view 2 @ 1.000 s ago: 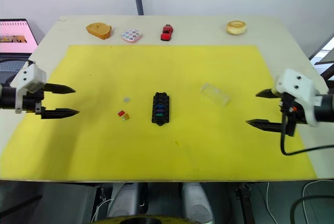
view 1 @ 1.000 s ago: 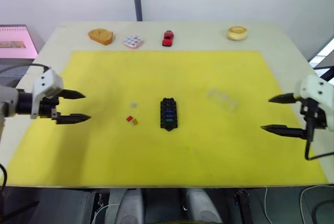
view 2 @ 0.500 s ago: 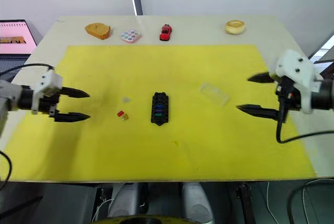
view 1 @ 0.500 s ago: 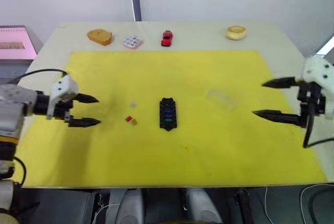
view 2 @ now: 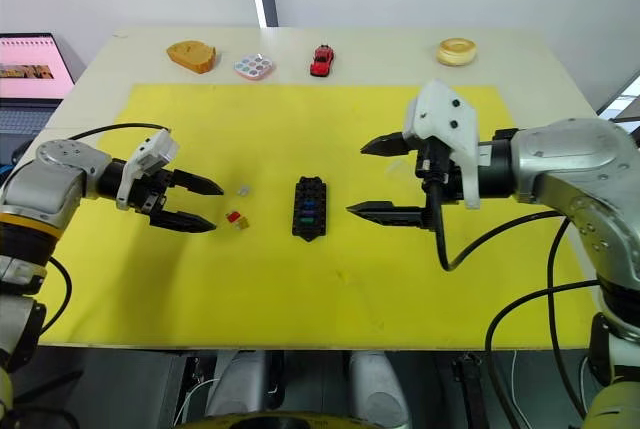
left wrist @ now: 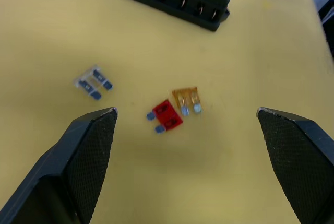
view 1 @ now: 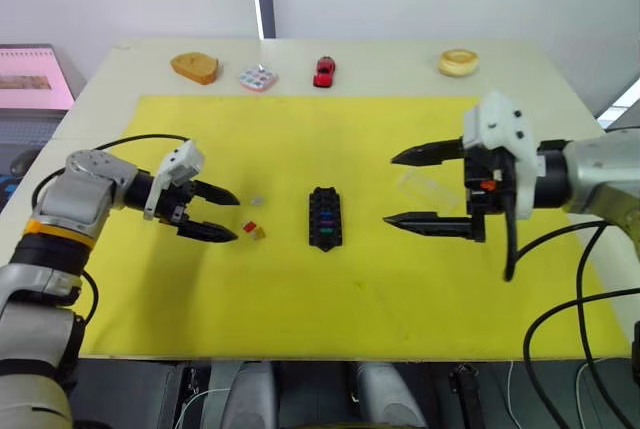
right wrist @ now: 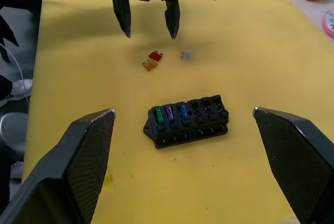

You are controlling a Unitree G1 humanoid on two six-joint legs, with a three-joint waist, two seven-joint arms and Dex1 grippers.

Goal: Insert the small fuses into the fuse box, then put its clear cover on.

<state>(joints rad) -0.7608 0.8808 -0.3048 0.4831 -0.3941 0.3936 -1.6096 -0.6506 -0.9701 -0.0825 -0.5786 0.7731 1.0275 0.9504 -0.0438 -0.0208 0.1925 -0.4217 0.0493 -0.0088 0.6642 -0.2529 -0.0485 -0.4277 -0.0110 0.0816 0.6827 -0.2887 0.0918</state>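
Moved: both arms have come inward over the yellow mat [view 1: 330,289] since a second ago; the left claw [view 1: 216,214] has closed in on the loose fuses, the right claw [view 1: 400,189] has swung in from the mat's right edge.
Left claw: fingers spread wide, empty, at 9 o'clock of the fuse box [view 1: 323,218], just beside the loose chips.
Right claw: fingers wide apart, empty, at 3 o'clock of the fuse box, its tips near the block but apart from it.
Fuse box: black block at mid-mat, with green, purple and blue fuses [right wrist: 170,113] seated in one row; the other slots of that row are open.
Loose fuses: red fuse [left wrist: 166,115] and amber fuse [left wrist: 187,99] touching each other, grey fuse [left wrist: 93,82] a little apart; all lie between the left claw and the box.
Clear cover: faint shell [view 1: 432,185] at 3 o'clock of the box, between the right claw's fingers.
Counter [view 1: 560,84] far edge: wooden piece [view 1: 194,67], dotted white tile [view 1: 258,78], red toy car [view 1: 324,71], round wooden ring [view 1: 458,62].
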